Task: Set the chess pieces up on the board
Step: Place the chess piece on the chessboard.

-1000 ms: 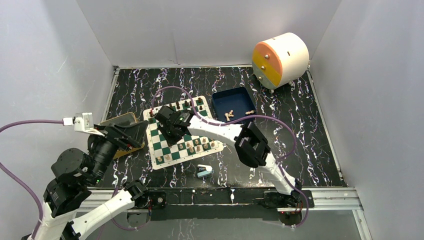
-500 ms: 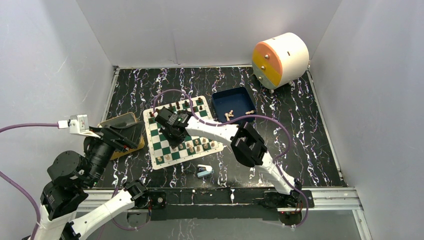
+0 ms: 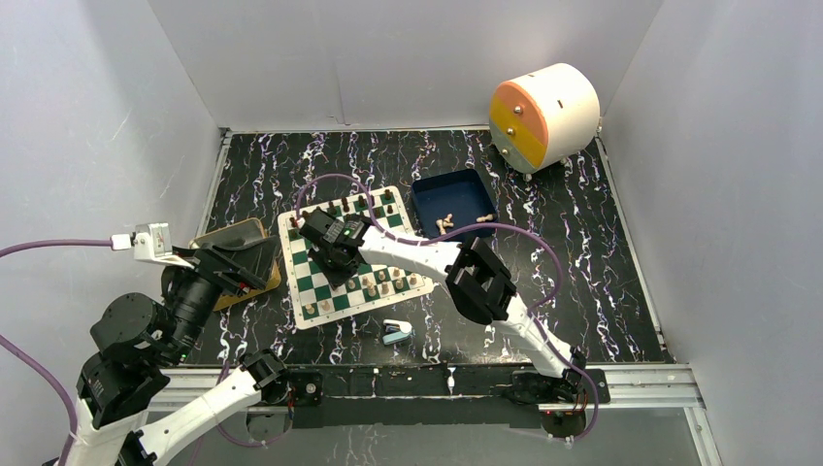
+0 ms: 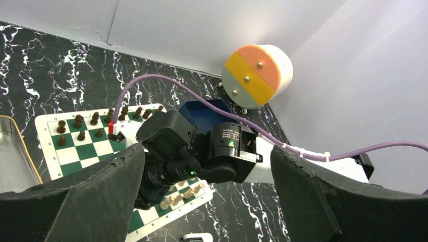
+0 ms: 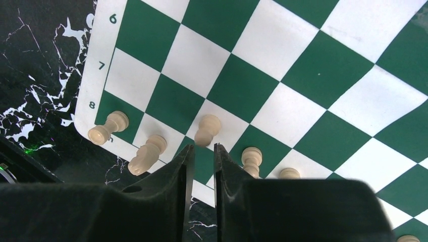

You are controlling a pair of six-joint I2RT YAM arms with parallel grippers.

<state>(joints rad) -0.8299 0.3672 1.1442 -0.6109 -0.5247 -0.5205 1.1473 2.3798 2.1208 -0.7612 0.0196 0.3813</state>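
The green and white board [image 3: 316,287] lies left of centre. Dark pieces [image 3: 349,206] stand along its far rows and tan pieces [image 3: 386,284] along its near rows. My right gripper [image 3: 332,258] hangs low over the near left part of the board [image 5: 303,75]. Its jaws are a narrow gap apart with nothing between them [image 5: 202,147]. A tan piece [image 5: 207,129] stands just beyond the tips, with others [image 5: 147,154] beside it. My left gripper [image 3: 243,262] is wide open and empty [image 4: 206,151], raised to the left of the board [image 4: 81,151].
A dark blue tray [image 3: 423,187] to the right of the board holds a few loose tan pieces [image 3: 446,223]. A white cylinder with an orange and yellow face [image 3: 543,115] is at the back right. A small light-blue object [image 3: 396,332] lies near the front edge. A wood-rimmed tray [image 3: 229,236] lies under the left gripper.
My left arm has barely moved. My right gripper has come down slightly over the board.
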